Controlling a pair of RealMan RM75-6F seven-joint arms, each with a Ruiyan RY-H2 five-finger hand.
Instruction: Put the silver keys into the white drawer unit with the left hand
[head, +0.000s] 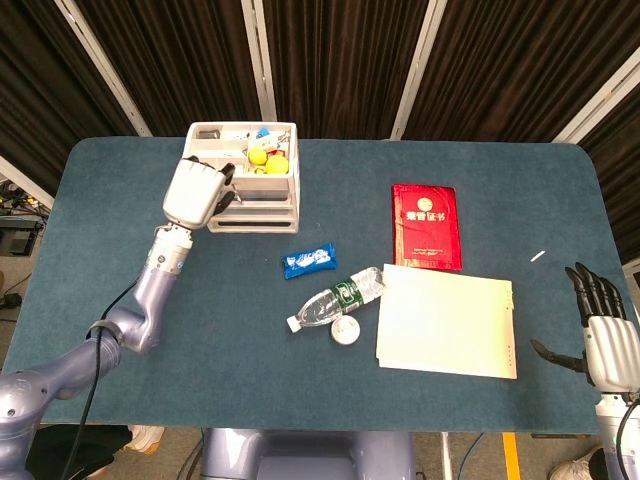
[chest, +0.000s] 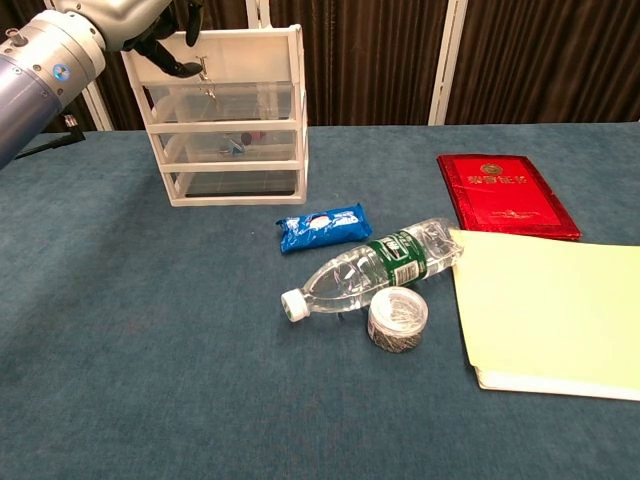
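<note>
Keys (chest: 207, 82) pinched in left robot hand (chest: 150, 30) at drawer unit (chest: 232, 120) top, far left; release pending.

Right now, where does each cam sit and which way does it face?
Head view: high up, looking steeply down on the table; shows left arm, left hand at the drawer unit, right hand at the lower right edge.
Chest view: low, looking forward across the table; only the left hand shows, holding keys.
Shared: drawer unit, bottle, red booklet, folder.
</note>
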